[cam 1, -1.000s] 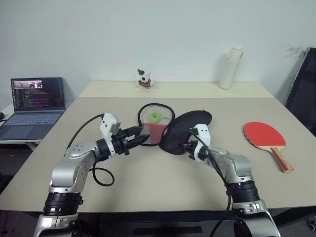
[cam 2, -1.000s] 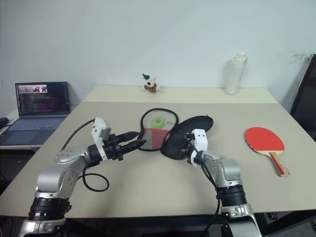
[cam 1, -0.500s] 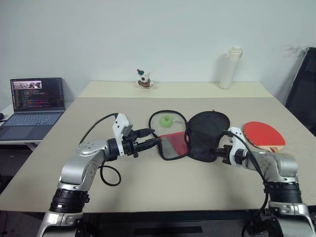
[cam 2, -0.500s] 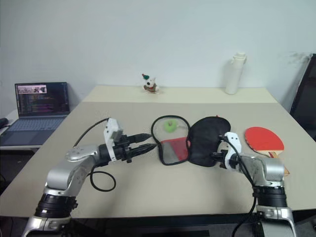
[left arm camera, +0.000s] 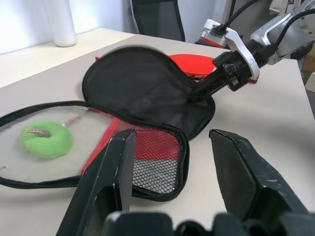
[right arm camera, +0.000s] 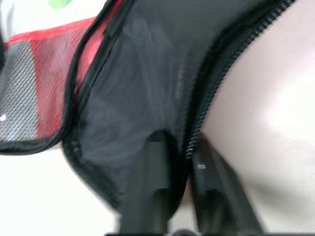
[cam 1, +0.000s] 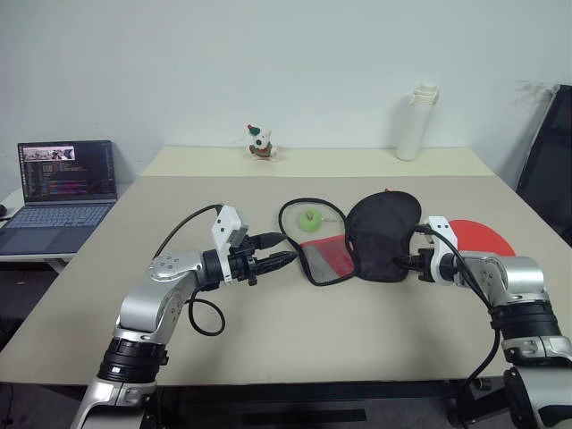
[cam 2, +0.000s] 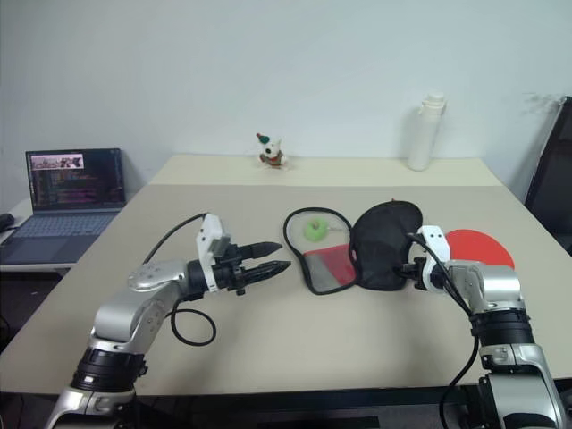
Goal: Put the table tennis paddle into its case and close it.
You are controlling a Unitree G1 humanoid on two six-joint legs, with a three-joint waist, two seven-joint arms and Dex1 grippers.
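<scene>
Case (cam 1: 357,241) lies unzipped on the beige tabletop (cam 1: 268,331), black half lifted, red mesh half flat with a green pull on it. Right pincer (cam 1: 411,262) grips the black half's edge. Left pincer (cam 1: 279,260) hovers parted, just beside the mesh half. Red paddle (cam 1: 487,237) sits partly hidden behind the right arm. Laptop (cam 1: 63,183) far left; white bottle (cam 1: 416,122) and small figurine (cam 1: 260,143) at the back.

The case (cam 1: 357,243) is black fabric and red with black mesh; the table tennis paddle (cam 1: 483,237) is red.

A laptop (cam 1: 69,181), a toy figurine (cam 1: 261,143) and a white bottle (cam 1: 417,122).
</scene>
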